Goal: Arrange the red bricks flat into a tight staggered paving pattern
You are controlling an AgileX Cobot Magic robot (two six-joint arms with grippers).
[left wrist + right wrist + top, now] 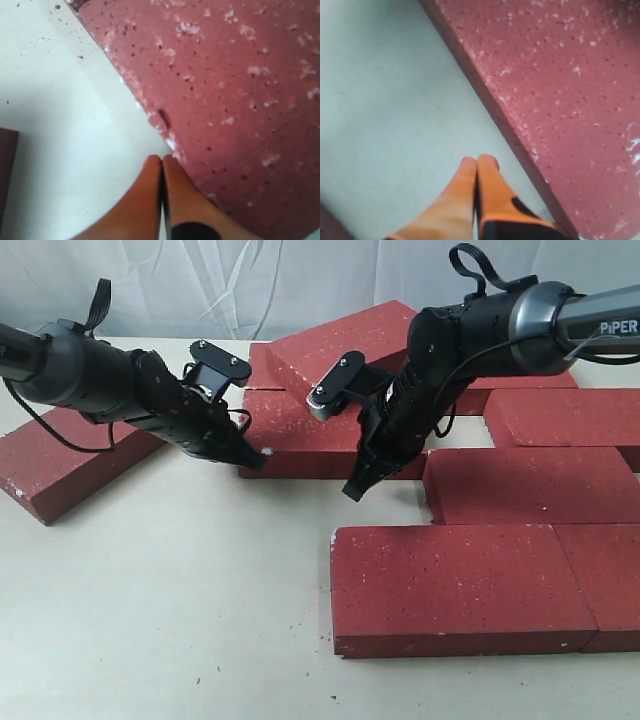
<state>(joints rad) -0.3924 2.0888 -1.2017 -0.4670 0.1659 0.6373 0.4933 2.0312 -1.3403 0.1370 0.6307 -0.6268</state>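
In the exterior view the left gripper, jaws pressed together on nothing, sits at the near left corner of the middle brick. The right gripper, likewise pinched shut and empty, points down at the table just in front of that brick's right end. A nudge from one corner would likely pivot the brick rather than slide it, opening a gap. It might also shake the tilted brick propped on the back row. In the left wrist view the closed tips lie against or just beside the brick's chipped edge. In the right wrist view the closed tips hang over bare table, the brick just beside them.
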